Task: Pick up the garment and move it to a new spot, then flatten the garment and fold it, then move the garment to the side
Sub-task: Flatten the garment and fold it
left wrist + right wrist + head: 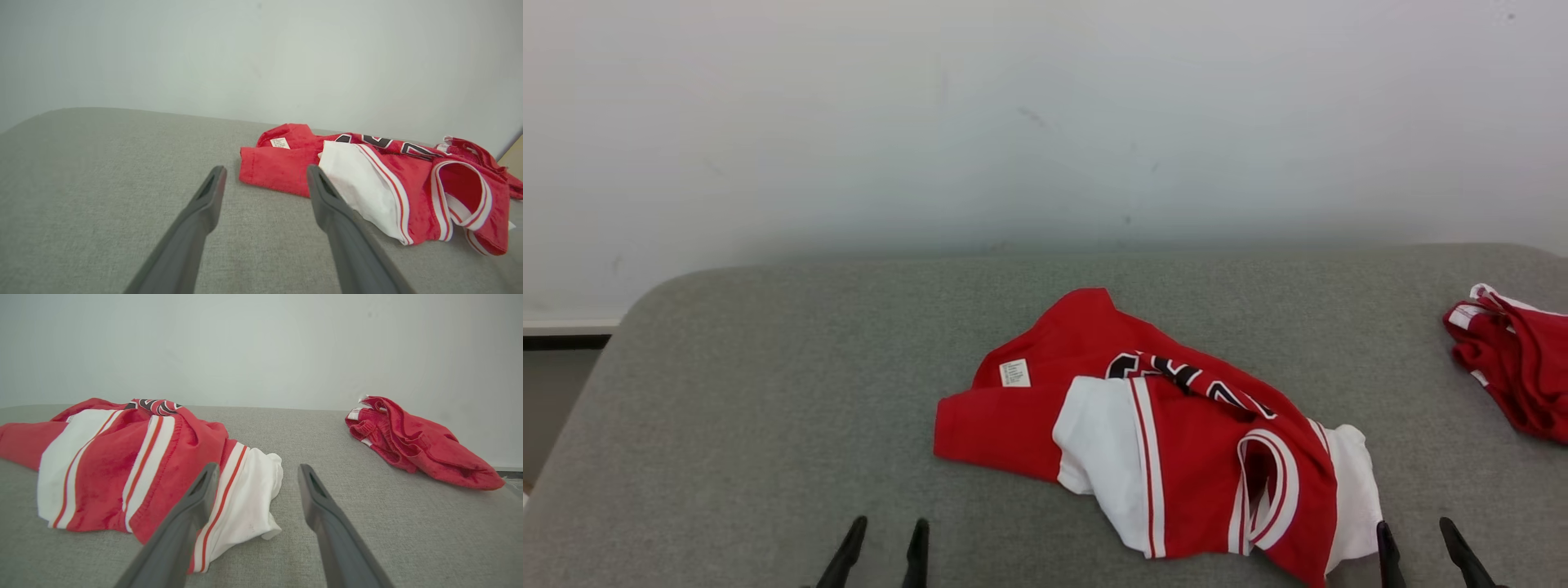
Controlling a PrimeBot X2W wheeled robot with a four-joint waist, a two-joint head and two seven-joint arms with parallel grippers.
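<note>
Near edge, left of centre: left claw [889,524], fingers spread, nothing between them, over bare grey fabric of the tabletop [727,408]. Mid-tabletop, toward the near edge: the garment [1176,441], red with white panels and stripes, crumpled. A white care tag [1014,372] faces up on its left part, and black lettering runs along the far fold. Near edge, just beside the garment's white right end: right claw [1414,527], fingers spread, holding nothing. Right edge: a red bundle of cloth [1515,367], bunched, well apart from the garment.
</note>
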